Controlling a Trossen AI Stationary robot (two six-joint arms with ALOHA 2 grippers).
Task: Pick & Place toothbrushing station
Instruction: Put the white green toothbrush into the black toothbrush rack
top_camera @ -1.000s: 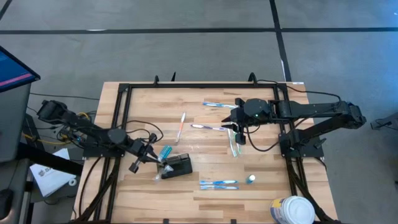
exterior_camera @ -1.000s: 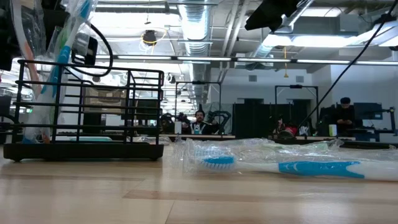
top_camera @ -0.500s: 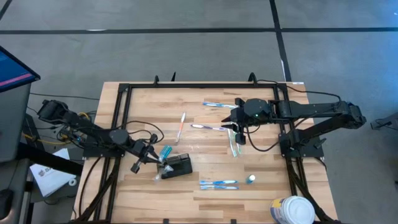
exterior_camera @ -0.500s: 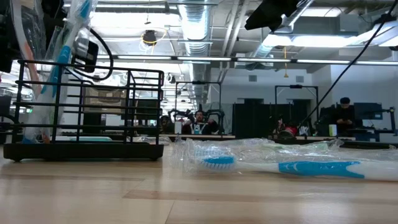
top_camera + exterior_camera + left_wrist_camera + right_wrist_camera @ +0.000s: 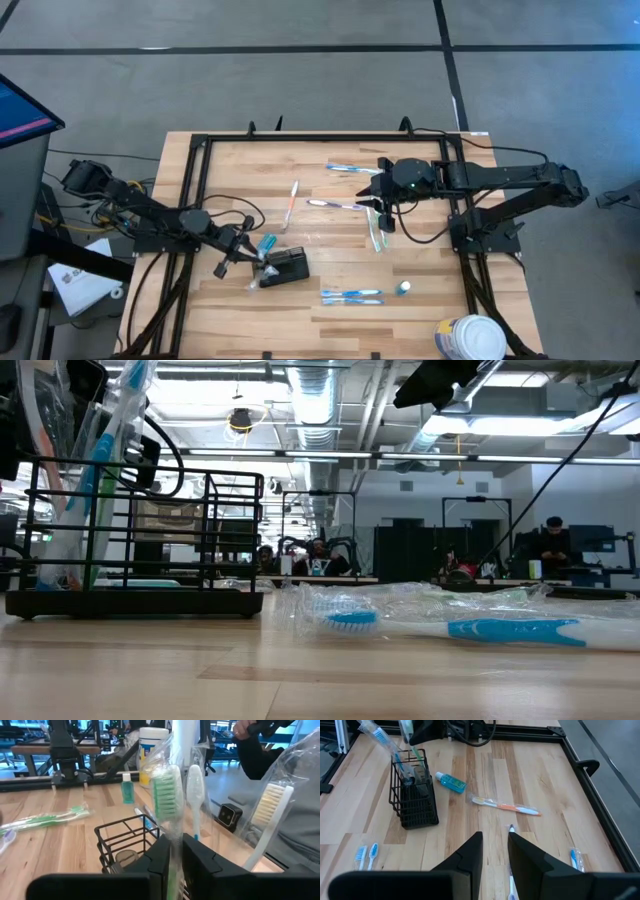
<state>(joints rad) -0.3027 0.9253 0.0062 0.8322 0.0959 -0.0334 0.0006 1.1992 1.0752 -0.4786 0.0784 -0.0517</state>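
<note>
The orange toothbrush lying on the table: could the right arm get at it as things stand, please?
Probably yes: the orange toothbrush lies in a clear plastic wrapper on the table, nothing else over it, just ahead of the right gripper, whose fingers are open and empty.

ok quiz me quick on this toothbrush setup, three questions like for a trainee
1. True or false: the right hand is clamped on a toothbrush.
2. What does the left hand grip above the black wire toothbrush holder?
A. a green-bristled toothbrush in a clear plastic wrapper
B. a metal spoon
C. a red cup
3. Missing word (inside or beside): the small teal plastic bottle lies on the table ___ the holder.

Key: 1 false, its fingers are apart over the table with nothing between them. 2 A. 3 beside.
</note>
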